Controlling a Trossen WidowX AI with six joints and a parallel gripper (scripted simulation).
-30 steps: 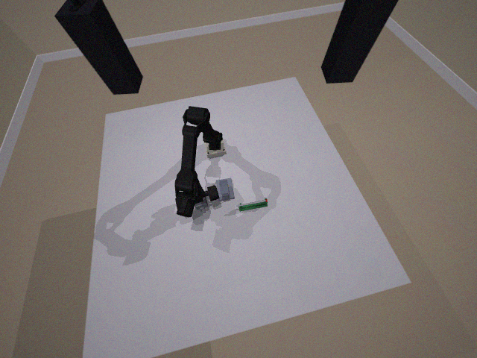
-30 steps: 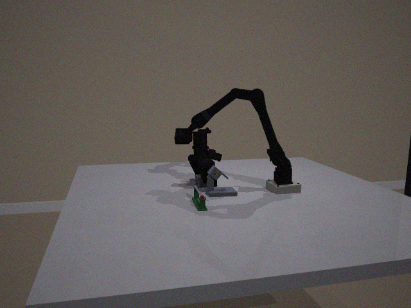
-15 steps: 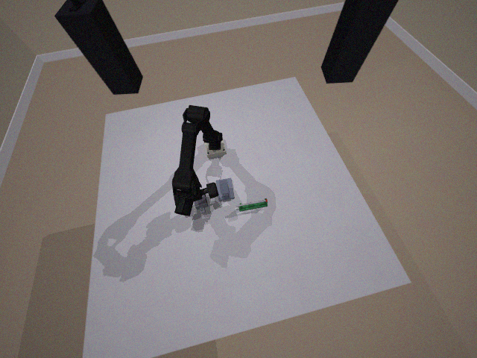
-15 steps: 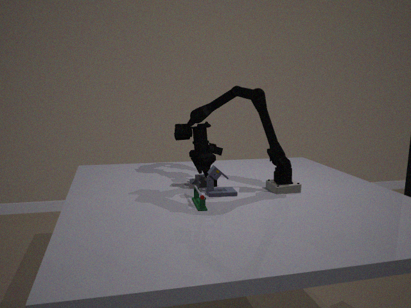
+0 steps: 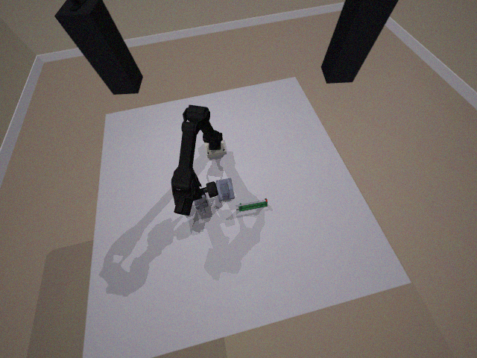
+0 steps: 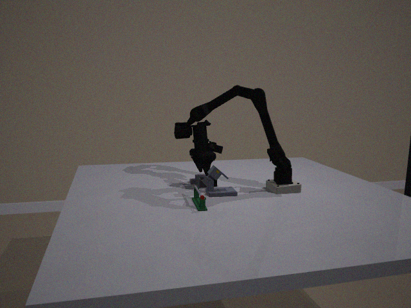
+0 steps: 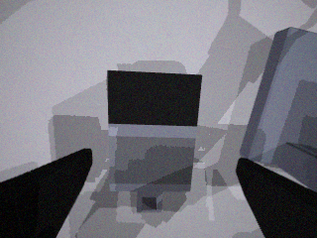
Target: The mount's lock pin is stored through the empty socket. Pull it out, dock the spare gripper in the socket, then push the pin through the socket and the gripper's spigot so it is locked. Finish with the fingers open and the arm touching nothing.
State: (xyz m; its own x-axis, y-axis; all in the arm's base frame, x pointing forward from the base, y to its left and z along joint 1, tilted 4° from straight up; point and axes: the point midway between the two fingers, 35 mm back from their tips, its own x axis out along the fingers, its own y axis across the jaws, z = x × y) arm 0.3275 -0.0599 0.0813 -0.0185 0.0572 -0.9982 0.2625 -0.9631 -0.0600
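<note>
The spare gripper, a grey body with a black block at one end, lies on the white table beside the mount, outside the socket. The grey-blue mount stands just to its right in the wrist view. My gripper is open and empty. It hangs right above the spare gripper, with one finger on each side and clear of it. The lock pin with a red head rests in a green stand on the table, out of the socket, a little beyond the mount.
The arm's base stands on the white table behind the mount. Two dark posts hang above the far side. A low white border runs round the floor.
</note>
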